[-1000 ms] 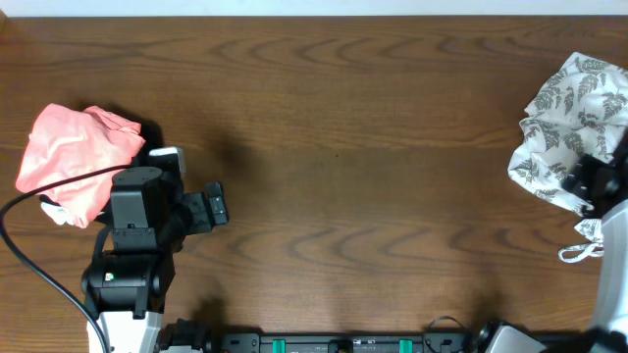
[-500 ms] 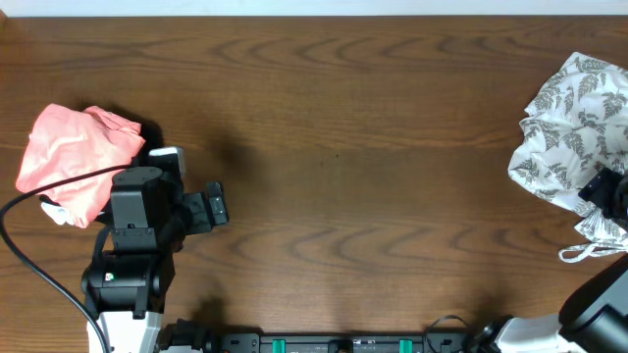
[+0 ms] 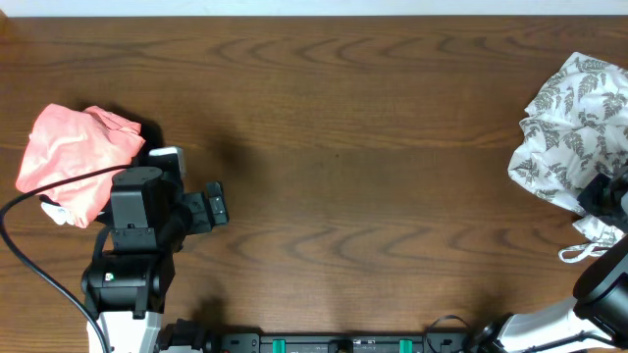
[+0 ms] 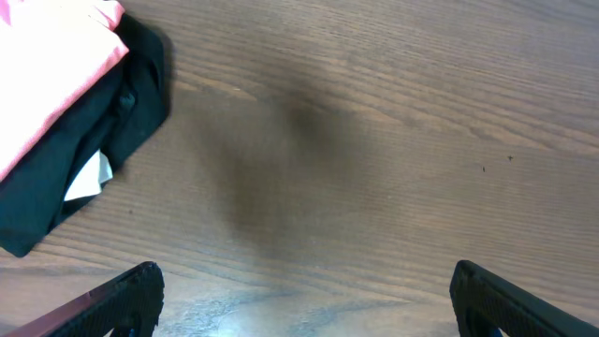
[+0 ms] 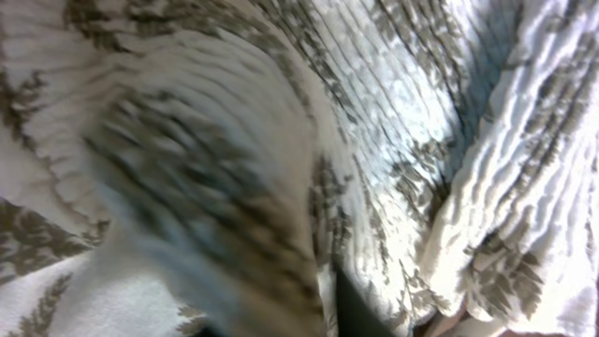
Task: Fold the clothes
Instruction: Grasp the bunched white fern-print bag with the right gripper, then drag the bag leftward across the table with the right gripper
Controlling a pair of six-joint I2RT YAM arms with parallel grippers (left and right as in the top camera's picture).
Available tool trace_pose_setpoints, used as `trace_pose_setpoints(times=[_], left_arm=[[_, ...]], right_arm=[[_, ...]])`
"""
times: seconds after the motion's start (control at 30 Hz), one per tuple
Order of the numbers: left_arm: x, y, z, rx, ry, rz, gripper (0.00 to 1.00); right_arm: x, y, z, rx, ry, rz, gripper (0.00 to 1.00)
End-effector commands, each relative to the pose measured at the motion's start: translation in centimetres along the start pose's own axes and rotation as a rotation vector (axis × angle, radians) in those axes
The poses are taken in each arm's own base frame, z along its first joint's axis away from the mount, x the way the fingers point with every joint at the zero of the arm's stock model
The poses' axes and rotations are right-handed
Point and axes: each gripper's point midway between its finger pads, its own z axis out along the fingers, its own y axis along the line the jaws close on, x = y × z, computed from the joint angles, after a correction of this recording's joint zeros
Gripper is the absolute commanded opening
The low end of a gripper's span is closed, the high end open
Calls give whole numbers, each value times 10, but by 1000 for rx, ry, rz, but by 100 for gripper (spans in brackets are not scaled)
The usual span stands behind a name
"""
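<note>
Clothes (image 3: 574, 127), white w/ grey fern print, lie crumpled in a heap at the far right edge of the table (image 3: 373, 147), a thin strap loop trailing at the near side. R gripper (image 3: 606, 196) sits in the heap's near-right edge, jaws closed on the fabric, which fills the whole right wrist view. L gripper (image 3: 216, 206) hovers over bare wood on the left w/ jaws wide apart, just beside a pink garment (image 3: 74, 157) lying on a black cloth (image 4: 103, 140).
</note>
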Motion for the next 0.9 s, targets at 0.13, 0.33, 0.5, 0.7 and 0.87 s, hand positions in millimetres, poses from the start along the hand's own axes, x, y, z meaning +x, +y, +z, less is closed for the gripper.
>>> trace_pose_setpoints(times=[0.13,0.33,0.5,0.7,0.87], left_arm=[[-8,-5,-5,21,-21,-1,98],[-8,-5,-5,20,-21,-1,98],[-8,-5,-5,21,-22,-1,98],[-8,-5,-5,21,-22,0,98],[-8,-5,-5,21,-21,0,98]], right_arm=[[-23,14,-32,-82,-96,-2,1],[-58,50,-137,-216,-348,-106,1],[-45,116,-258,-464,-496,-282,1],[17,211,-352,-774,-512,-499,1],[88,294,-400,-1023,-490,-690,1]])
